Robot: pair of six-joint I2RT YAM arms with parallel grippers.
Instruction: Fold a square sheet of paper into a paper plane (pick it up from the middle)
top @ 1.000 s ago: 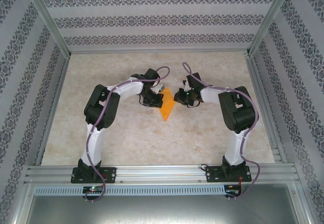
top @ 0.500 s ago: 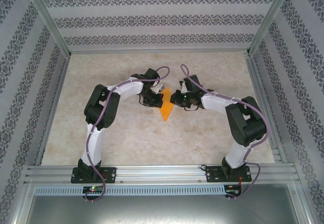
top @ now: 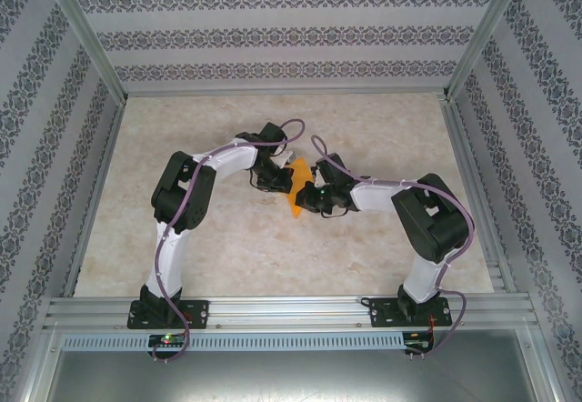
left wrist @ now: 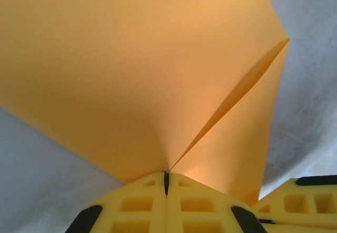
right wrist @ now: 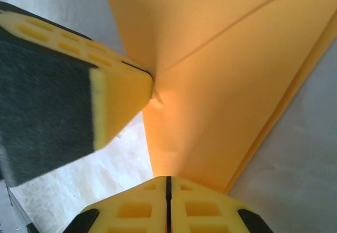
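Between the two pincers, top view. The orange paper point(top: 293, 206) is a narrow, pointed shape over the pale marbled table point(top: 227, 256). Its long axis runs from the far side toward the arm bases, tip nearest the bases. The left pincer point(top: 276, 180) meets it on the left flank. The right pincer point(top: 307, 198) meets it on the right flank, slightly nearer the tip. Both are at the paper, so neither arm is nearer. Whether the tip touches the table cannot be told.

At the left pincer's fingertips, left wrist view. The yellow, ribbed fingers point(left wrist: 131, 204) are pressed together, with the paper pinched in their seam. From the seam the sheet fans forward in two smooth, matte layers that part along a sharp crease slanting to the upper right. A yellow finger of the right pincer lies just beside, low on the right.

At the right pincer's fingertips, right wrist view. These fingers point(right wrist: 210, 206) are likewise closed, sliding along the sheet. The paper rises ahead, thin enough to glow, and a straight crease crosses it. The left pincer enters from the left, its tip on the paper at a small pucker.

The next fold probably turns on the crease between the two pincers. Uneven pulling could buckle or tear so thin a sheet.
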